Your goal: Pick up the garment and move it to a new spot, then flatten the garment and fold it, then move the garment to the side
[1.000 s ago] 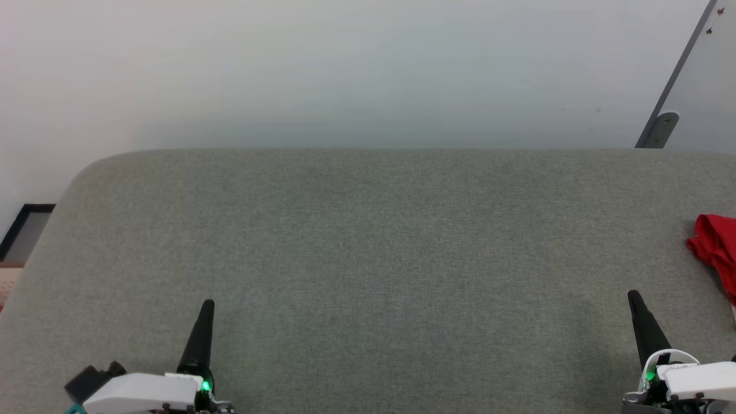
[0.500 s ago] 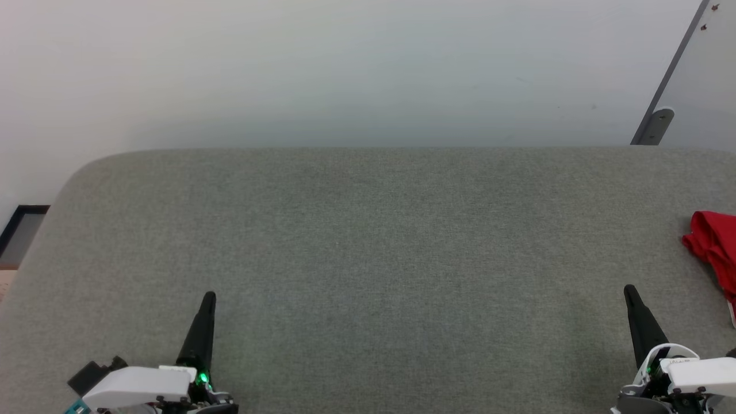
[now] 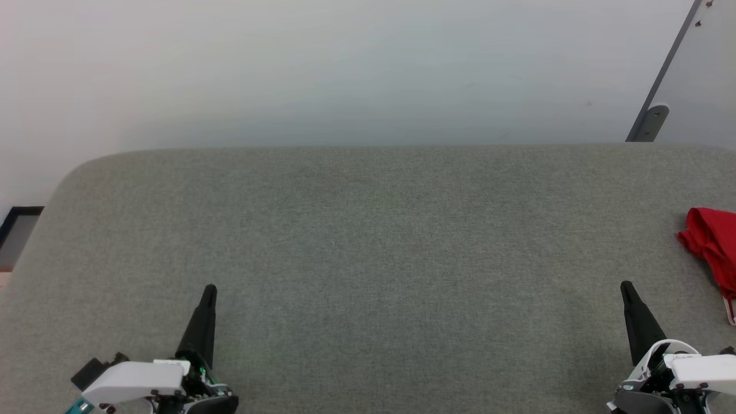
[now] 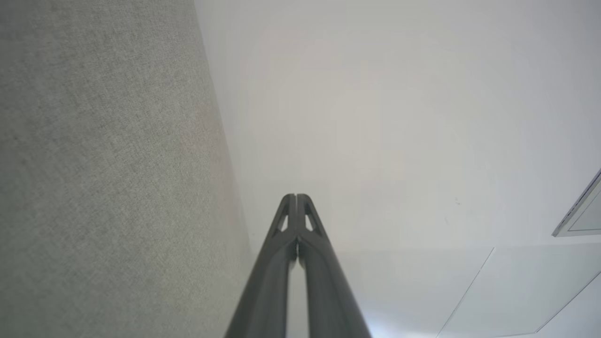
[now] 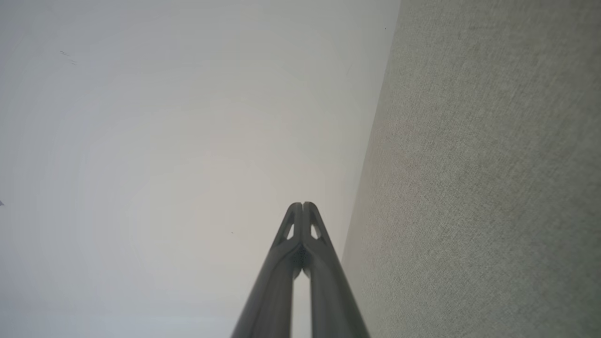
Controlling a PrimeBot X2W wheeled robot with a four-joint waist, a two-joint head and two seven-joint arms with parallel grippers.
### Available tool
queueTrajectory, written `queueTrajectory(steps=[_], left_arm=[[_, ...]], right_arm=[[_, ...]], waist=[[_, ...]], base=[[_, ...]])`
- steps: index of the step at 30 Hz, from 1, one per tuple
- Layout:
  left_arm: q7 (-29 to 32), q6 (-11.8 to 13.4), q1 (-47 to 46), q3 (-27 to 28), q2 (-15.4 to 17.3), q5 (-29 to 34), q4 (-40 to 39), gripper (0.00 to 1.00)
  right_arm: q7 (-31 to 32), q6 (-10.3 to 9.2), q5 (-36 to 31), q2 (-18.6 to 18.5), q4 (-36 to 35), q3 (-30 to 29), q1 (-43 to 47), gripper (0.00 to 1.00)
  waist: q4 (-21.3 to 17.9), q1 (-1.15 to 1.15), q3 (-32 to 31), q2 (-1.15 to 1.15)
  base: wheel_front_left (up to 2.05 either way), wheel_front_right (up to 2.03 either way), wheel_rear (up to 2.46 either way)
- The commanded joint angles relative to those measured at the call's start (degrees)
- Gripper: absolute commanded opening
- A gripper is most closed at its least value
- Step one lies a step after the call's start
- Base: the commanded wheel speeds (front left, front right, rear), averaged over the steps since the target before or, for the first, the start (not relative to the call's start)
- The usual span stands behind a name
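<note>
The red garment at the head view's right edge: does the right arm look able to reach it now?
Probably yes. The garment lies just right of the right gripper on the grey surface, nothing between them; its jaws are shut and must open first.

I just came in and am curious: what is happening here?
A two-armed robot faces a grey padded surface. Nothing is held: the left pincer and the right pincer are both shut, low at the near edge. The red garment lies crumpled at the far right, apart from the right pincer, not yet picked up.
</note>
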Motion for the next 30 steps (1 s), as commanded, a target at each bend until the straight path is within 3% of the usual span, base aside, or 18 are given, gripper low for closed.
queueTrajectory(steps=[1,30], left_arm=[[0.4,0.0,-0.7,0.2,-0.1,-0.9,0.2,0.0],[0.7,0.0,-0.9,0.5,-0.4,-1.1,0.2,0.0]], right_arm=[[0.3,-0.06,1.1,0.3,0.2,0.0,-1.0,0.0],[0.4,-0.06,1.5,0.3,0.3,-0.1,-0.8,0.0]], waist=[[-0.1,0.0,0.0,0.0],[-0.1,0.0,0.1,0.0]], base=[[0.0,0.0,0.0],[0.0,0.0,0.0]])
